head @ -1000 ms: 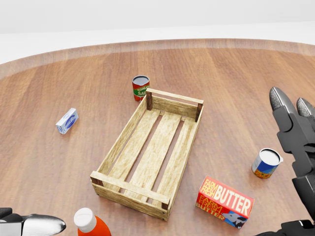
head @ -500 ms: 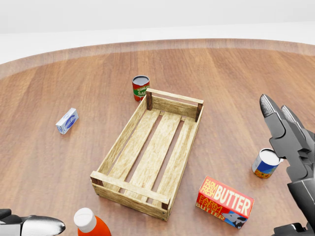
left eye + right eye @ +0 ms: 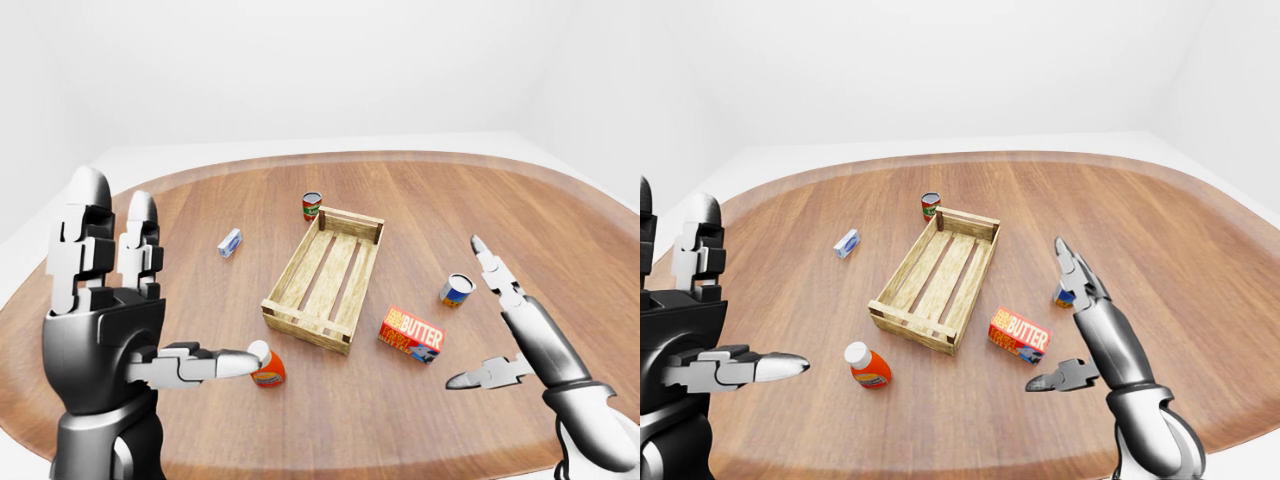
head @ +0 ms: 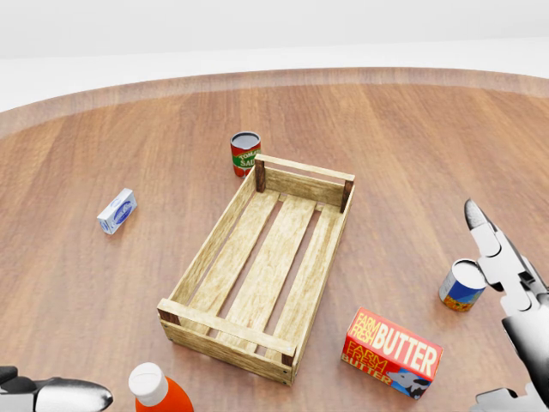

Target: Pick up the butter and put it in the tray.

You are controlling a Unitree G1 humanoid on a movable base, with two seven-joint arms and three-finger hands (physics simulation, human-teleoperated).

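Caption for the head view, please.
Butter box lies on the table beside the empty wooden tray; open right hand nearby.

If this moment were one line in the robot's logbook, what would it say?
stage: reaching | butter: on table, right of tray, untouched | tray: empty | right hand: open, near butter | left hand: open, raised

Our head view looks steeply down, close on the crate (image 4: 270, 262); our two eye views sit further off, facing across the same table (image 3: 420, 200).

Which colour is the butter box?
The butter box is red and orange with white lettering, seen best in the head view.
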